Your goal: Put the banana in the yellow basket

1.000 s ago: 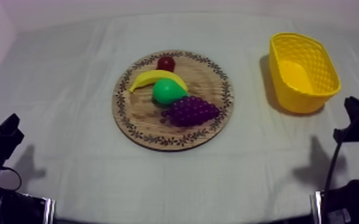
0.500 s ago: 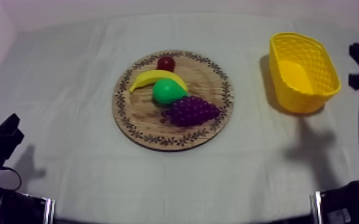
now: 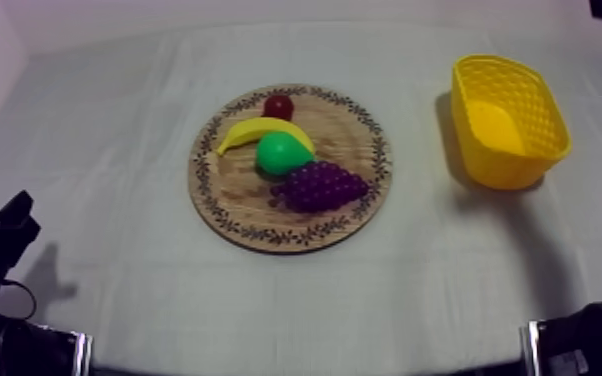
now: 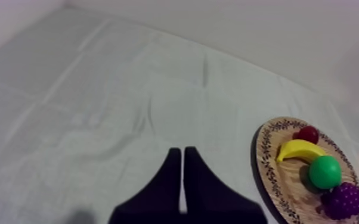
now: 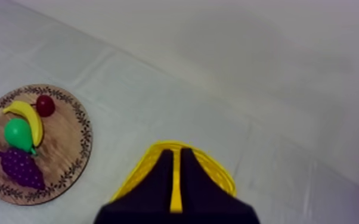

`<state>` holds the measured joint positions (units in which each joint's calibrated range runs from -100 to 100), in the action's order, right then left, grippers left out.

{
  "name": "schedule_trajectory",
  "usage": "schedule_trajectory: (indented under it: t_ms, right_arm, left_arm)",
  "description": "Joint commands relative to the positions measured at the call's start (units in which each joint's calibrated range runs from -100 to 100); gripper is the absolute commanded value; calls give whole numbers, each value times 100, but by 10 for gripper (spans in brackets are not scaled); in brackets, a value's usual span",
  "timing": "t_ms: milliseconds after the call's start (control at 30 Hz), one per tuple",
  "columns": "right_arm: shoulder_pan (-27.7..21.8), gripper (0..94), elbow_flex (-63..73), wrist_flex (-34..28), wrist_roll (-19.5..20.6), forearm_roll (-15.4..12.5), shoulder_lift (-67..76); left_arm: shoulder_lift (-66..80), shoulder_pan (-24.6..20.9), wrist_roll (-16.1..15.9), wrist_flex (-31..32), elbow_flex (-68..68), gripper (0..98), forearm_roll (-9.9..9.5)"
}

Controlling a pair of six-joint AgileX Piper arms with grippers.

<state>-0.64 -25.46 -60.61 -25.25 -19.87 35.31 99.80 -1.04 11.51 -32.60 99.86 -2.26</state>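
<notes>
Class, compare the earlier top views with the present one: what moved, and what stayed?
The right gripper lifted from the near right edge of the table towards the far right and now hangs over the yellow basket, shut on nothing. Nothing was taken or let go. The banana, the wooden board and the left gripper stayed put.

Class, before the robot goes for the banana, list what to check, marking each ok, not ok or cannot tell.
1. The banana lies on the wooden board, uncovered: ok.
2. Room around the banana: not ok, the pear lies against it.
3. The yellow basket upright, empty: ok.
4. The right end effector open for grasping: not ok, shut, above the yellow basket.
5. The left end effector away from the wooden board: ok, shut.
</notes>
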Motion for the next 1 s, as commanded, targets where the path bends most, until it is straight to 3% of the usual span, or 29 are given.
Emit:
schedule_trajectory:
  t_ms: [0,267,467,667,967]
  right_arm:
    - [37,21,804,-503,-65,-53,-473]
    - [156,19,1993,-1674,-312,-142,-1567]
    - [440,19,2606,-2173,-491,-44,-2352]
    - [920,20,2789,-2327,-643,101,-3072]
    - [1668,22,2844,-2201,-774,84,-4038]
  left_arm:
    - [3,-1,-1,2,3,1,-1]
    - [3,-1,-1,2,3,1,-1]
    - [3,-1,-1,2,3,1,-1]
    - [3,-1,-1,2,3,1,-1]
    - [3,-1,-1,2,3,1,-1]
